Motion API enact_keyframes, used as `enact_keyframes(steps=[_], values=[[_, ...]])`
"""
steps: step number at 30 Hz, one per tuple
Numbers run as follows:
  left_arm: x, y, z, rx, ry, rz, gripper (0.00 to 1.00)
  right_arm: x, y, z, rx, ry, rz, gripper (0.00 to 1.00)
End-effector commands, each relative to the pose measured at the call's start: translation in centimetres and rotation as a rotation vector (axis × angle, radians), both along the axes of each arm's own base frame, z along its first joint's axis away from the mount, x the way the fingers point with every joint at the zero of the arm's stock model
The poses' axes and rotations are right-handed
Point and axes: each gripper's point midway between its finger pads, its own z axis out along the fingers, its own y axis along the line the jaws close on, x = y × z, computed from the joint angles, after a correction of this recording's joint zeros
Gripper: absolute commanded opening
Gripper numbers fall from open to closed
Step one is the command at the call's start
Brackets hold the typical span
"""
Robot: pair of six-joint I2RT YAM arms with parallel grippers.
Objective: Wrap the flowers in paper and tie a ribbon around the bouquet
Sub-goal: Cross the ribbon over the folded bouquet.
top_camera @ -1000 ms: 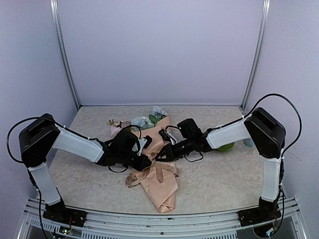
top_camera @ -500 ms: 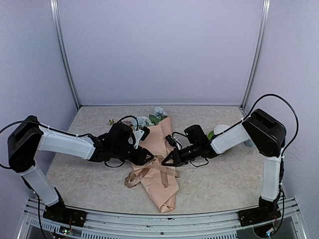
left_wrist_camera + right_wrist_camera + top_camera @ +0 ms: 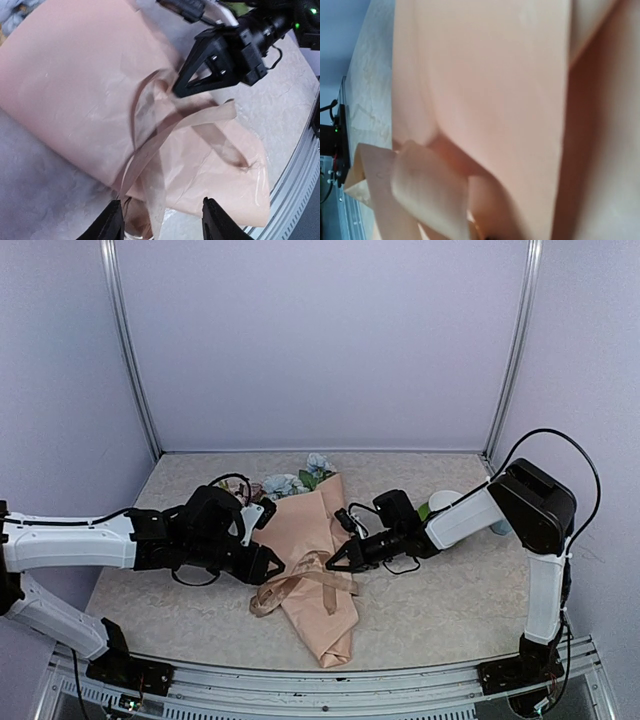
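Observation:
The bouquet (image 3: 318,580) lies across the middle of the table as a peach paper (image 3: 75,75) cone, its pointed tail toward the front. The flowers (image 3: 287,483) show blue and white above the wide rim. A beige ribbon (image 3: 300,578) crosses the cone's middle, with loose loops hanging off its left side. My right gripper (image 3: 334,562) is shut on a raised loop of the ribbon (image 3: 161,80) at the cone's right side. My left gripper (image 3: 271,566) stands open just left of the cone. A slack ribbon strand (image 3: 152,200) lies below its fingers (image 3: 114,225), untouched.
A green thing with a white cup (image 3: 441,502) sits behind the right forearm, and a pale blue object (image 3: 497,527) lies by the right wall. The metal rail (image 3: 300,685) runs along the table's front edge, close to the bouquet's tail.
My left gripper has opened, let go of the ribbon and drawn back leftward. My right gripper has shut on the ribbon loop and shifted slightly toward the front.

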Motion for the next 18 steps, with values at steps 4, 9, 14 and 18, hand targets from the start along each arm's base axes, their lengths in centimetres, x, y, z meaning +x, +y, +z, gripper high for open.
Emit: enact_keyframes(steps=[4,9,14,18], values=[[-0.4,5.7,-5.5,0.131,0.151,0.173,0.54,0.4,-0.4,0.6,0.012,-0.015,-0.013,0.0],[-0.7,5.2,-8.1,0.172,0.203,0.131,0.56,0.2,-0.5,0.7,0.01,-0.019,-0.012,0.0],[-0.3,3.9,-9.1,0.16,0.206,0.089,0.48,0.2,-0.6,0.8,0.011,-0.023,-0.011,0.0],[0.1,3.7,-9.1,0.174,0.186,0.081,0.18,0.2,-0.8,0.7,0.007,-0.021,-0.013,0.0]])
